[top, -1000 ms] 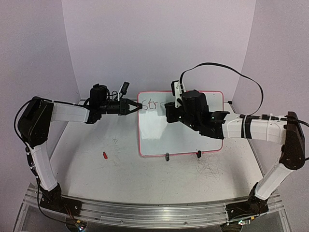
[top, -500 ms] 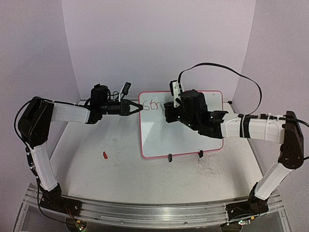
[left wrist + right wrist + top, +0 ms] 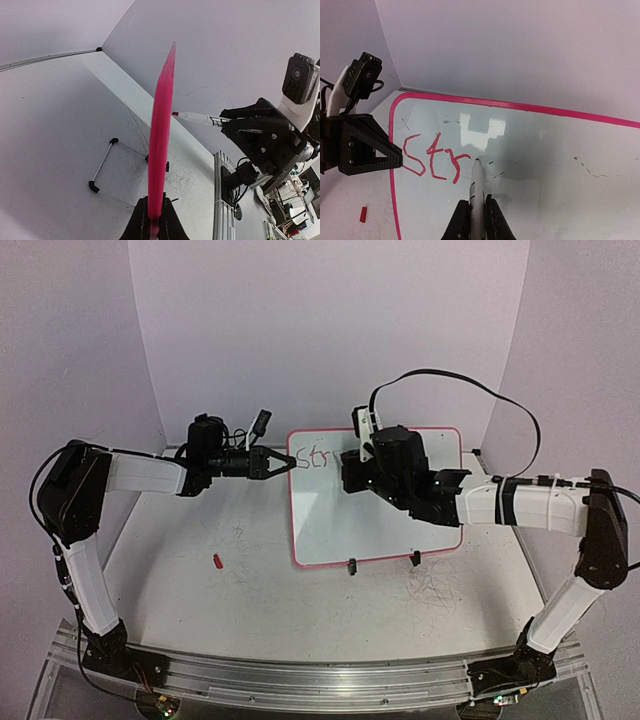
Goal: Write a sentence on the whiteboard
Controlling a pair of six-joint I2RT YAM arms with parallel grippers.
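Since only "Str" of the sentence is written, top-left on the whiteboard, most is left, I think. Left gripper is clamped on the board's left rim. Right gripper pinches the marker, tip just right of "r". Much free white to the right & below; right rim well apart.

I list one red-rimmed whiteboard, red lettering "Str" at its upper left. I have the left gripper pinching its left rim, the right gripper over it beside the lettering.
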